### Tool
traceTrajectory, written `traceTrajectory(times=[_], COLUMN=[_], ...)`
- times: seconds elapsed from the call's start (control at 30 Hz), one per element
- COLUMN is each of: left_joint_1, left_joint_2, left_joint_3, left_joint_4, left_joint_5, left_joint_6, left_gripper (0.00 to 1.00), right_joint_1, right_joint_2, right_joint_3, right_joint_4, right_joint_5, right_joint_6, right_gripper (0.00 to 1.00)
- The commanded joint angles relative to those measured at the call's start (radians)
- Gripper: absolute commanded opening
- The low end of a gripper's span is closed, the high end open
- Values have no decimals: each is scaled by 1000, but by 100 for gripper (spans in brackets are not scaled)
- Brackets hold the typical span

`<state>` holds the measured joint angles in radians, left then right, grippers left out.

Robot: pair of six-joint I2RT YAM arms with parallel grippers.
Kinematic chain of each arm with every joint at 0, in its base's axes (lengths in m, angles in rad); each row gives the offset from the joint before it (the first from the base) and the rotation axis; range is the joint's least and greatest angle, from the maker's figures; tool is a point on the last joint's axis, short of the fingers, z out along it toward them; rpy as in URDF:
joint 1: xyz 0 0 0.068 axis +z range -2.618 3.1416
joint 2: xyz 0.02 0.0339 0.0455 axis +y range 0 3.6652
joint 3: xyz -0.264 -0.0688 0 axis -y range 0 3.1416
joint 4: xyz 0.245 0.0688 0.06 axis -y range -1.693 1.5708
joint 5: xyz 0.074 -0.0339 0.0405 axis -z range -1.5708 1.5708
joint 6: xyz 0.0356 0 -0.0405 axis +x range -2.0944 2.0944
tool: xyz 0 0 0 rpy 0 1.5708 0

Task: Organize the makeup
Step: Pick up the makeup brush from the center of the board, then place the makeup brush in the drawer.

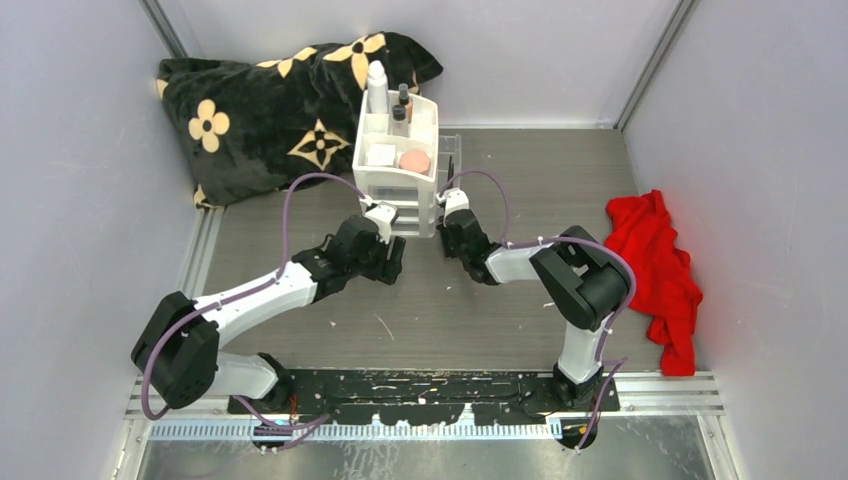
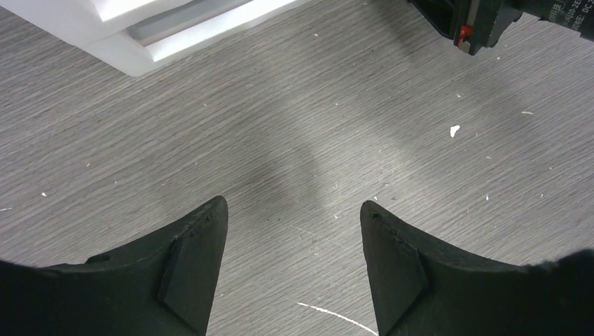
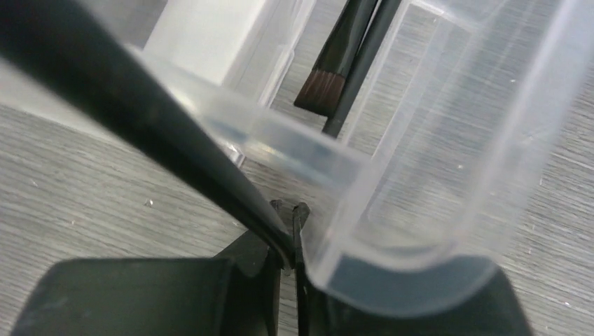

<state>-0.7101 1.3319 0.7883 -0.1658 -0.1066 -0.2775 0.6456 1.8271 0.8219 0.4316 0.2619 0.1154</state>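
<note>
The makeup stands on a white drawer unit [image 1: 397, 190]: a white bottle [image 1: 377, 88], dark-capped bottles [image 1: 403, 102], a white square box [image 1: 381, 155] and a pink compact [image 1: 415, 161]. A clear holder [image 1: 449, 158] [image 3: 434, 140] beside the unit holds thin black brushes [image 3: 326, 91]. My right gripper [image 1: 447, 232] [image 3: 293, 238] is right below the holder, shut on a thin black pencil [image 3: 140, 119] that slants up to the left across the holder's rim. My left gripper [image 1: 392, 262] [image 2: 294, 210] is open over bare table in front of the unit [image 2: 140, 35], with nothing between its fingers.
A black cushion with tan flowers [image 1: 270, 110] lies at the back left against the wall. A red cloth [image 1: 655, 270] is bunched at the right. Grey walls close in both sides and the back. The right arm's wrist [image 2: 483, 21] shows near my left gripper.
</note>
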Motion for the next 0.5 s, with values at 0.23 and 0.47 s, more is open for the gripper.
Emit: traceTrajectory(times=[0.23, 0.47], left_joint_1=[7, 7], left_joint_2=[-12, 3], left_joint_3=[-13, -10], left_joint_4=[69, 74], left_joint_5=[27, 45], left_joint_6=[-5, -2], left_gripper=[70, 70], right_joint_1=[106, 148], right_joint_2=[-253, -556], right_joint_3=[-87, -58], right_joint_4=[-36, -314], right_joint_5=[79, 88], right_joint_6=[29, 30], right_gripper=[1, 1])
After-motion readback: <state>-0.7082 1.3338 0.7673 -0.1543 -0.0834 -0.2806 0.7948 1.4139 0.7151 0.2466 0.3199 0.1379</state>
